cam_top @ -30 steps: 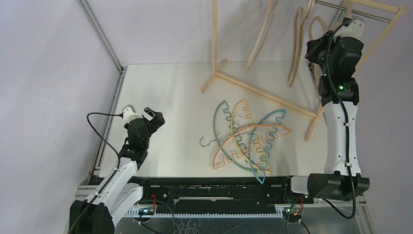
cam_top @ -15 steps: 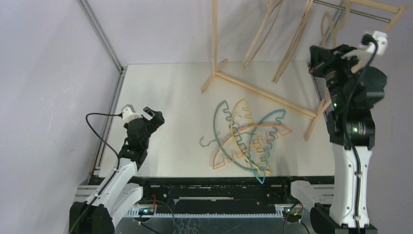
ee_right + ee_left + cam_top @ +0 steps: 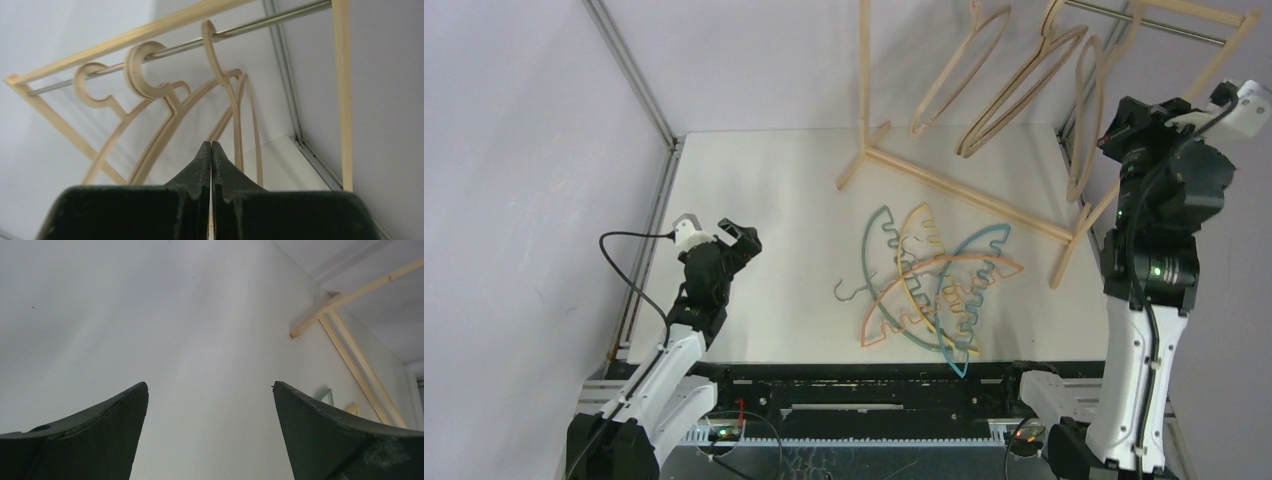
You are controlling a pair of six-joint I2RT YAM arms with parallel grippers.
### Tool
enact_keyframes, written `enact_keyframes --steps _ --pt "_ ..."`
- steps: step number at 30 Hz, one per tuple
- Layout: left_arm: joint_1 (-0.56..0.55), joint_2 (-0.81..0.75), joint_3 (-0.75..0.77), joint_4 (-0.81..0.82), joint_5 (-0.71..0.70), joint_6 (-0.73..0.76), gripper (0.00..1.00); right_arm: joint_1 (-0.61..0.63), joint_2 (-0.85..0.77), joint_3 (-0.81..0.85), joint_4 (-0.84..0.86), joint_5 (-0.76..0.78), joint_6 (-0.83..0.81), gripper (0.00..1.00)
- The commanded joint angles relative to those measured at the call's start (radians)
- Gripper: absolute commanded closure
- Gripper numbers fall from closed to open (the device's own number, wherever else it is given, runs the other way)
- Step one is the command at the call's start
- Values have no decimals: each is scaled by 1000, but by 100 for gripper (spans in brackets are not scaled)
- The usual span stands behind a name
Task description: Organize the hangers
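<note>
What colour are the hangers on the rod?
Those hangers are beige wood, clearest in right wrist view.

Lower ends of the wooden hangers, behind the right fingers.

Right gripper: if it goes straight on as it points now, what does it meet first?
Probably the rightmost wooden hanger on the rod; the right gripper aims at its arms, depth unclear.

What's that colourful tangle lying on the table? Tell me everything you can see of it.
It is a pile of thin arched hangers with wavy notched edges, plastic by the look: a teal one, a yellow one, a blue one and an orange one. They lie flat on the white table, crossing over each other, reaching its near edge. A grey hook sticks out to the left. Nothing else touches them.
</note>
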Motion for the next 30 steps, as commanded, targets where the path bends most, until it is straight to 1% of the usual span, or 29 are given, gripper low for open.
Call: enact_keyframes --steps 1,4,8,10,14,21,26,30 --pt "5 -11 -19 29 8 13 0 -49 77 -10 55 -6 -2 98" --pt "5 -18 -17 21 5 17 0 -74 115 -20 102 17 -12 98" --pt "5 -22 -19 17 1 21 0 -80 117 -96 243 93 -36 98" --pt "6 -19 -17 18 0 21 0 -92 130 -106 276 93 -38 98" --pt "6 -9 -11 18 -1 20 0 -113 185 -77 295 42 -30 98" --pt "6 -12 -11 12 -11 27 0 -112 265 -21 353 18 1 97" --pt "5 -9 -8 10 -11 28 0 -102 355 72 314 -33 34 97" --pt "6 -11 -7 9 -11 28 0 -56 414 127 307 -32 37 97"
